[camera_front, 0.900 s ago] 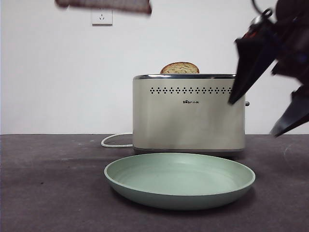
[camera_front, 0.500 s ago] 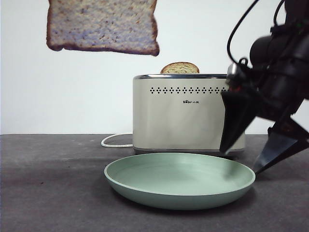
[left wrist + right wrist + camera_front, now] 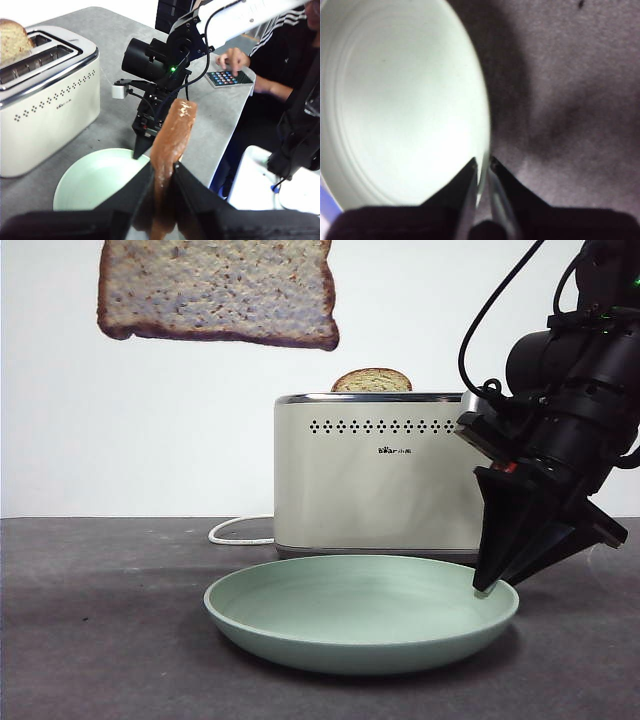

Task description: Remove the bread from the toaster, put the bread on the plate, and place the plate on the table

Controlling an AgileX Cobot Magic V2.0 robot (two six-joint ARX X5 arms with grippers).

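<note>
Lowered since a moment ago, the right gripper (image 3: 487, 587) now pinches the plate (image 3: 300, 635) rim on the table (image 3: 100, 640), while the left gripper (image 3: 162, 175) clamps the bread (image 3: 215, 290) aloft.

The right tool (image 3: 487, 585) is angled down with its jaws pinched onto the rim of the plate (image 3: 300, 640), one jaw inside the rim and one outside. The left tool (image 3: 162, 172) is held high, its jaws clamped on the bread (image 3: 215, 290), which hangs upright between them.
</note>
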